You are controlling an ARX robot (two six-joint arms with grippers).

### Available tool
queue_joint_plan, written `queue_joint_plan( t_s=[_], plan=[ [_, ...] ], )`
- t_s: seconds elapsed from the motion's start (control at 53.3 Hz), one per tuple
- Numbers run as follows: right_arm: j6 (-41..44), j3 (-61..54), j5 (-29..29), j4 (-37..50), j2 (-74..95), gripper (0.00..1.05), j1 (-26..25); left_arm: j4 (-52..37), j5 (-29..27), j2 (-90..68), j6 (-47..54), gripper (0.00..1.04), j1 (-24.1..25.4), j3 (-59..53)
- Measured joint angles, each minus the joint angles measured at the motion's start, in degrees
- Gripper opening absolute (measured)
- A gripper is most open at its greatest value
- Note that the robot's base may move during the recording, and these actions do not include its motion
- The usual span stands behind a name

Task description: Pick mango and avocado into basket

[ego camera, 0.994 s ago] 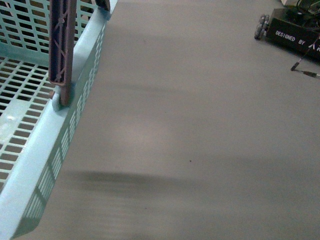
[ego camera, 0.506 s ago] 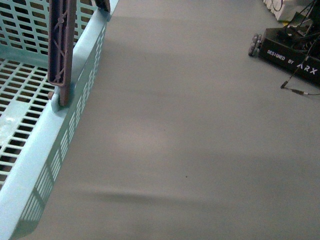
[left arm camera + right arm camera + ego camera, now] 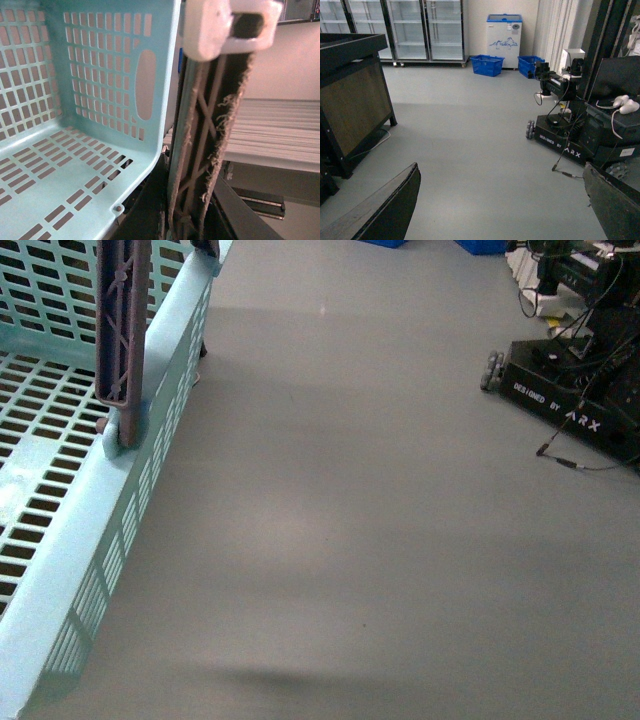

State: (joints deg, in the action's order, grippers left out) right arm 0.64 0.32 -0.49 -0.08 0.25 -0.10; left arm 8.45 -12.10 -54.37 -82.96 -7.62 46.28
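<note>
The left gripper (image 3: 191, 200) looks clamped on the handle (image 3: 200, 125) of the basket (image 3: 90, 530) at my left, the right gripper (image 3: 501, 172) hangs apart and empty over the floor (image 3: 350, 490), and neither mango nor avocado shows anywhere, so I can't tell their bearing, though only the right arm is free.
</note>
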Motion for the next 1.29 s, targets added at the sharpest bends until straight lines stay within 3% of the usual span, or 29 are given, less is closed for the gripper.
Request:
queue_joint_plan(
  t_s=[1.294],
  plan=[
    [0.0,0.0,0.04,0.0,0.0,0.97,0.02,0.04,0.02,0.15,-0.02,0.13,0.0,0.13]
  ],
)
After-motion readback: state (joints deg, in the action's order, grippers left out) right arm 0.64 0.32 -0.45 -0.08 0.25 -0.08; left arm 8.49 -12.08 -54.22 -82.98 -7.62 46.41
